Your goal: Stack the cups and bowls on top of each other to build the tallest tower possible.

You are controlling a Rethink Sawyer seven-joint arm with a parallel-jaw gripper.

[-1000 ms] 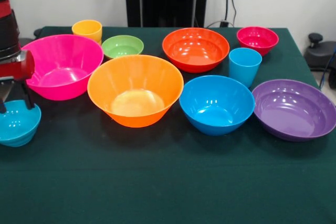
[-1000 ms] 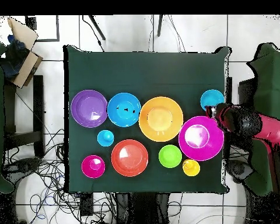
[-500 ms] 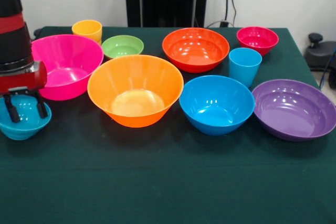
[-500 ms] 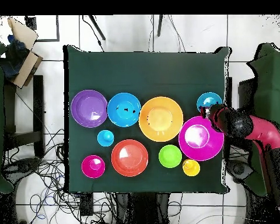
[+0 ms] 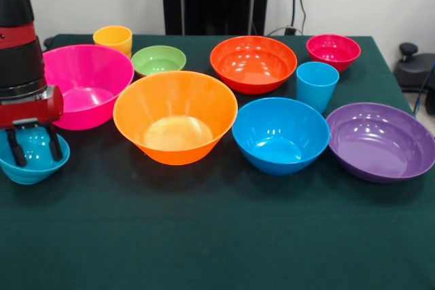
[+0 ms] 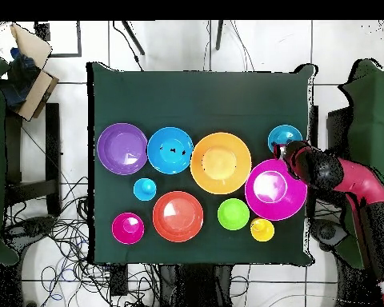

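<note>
Dark green tablecloth (image 5: 224,236) over a cable-strewn tile floor (image 6: 75,256). Gripper (image 5: 32,146) is spread open inside the small teal bowl (image 5: 34,164), left of the pink bowl (image 5: 85,85). Nothing's stacked.

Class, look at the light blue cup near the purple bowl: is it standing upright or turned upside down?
Upright. In the front view the light blue cup shows its open rim at the top and narrows toward the green table; it stands alone, nested in nothing.
</note>
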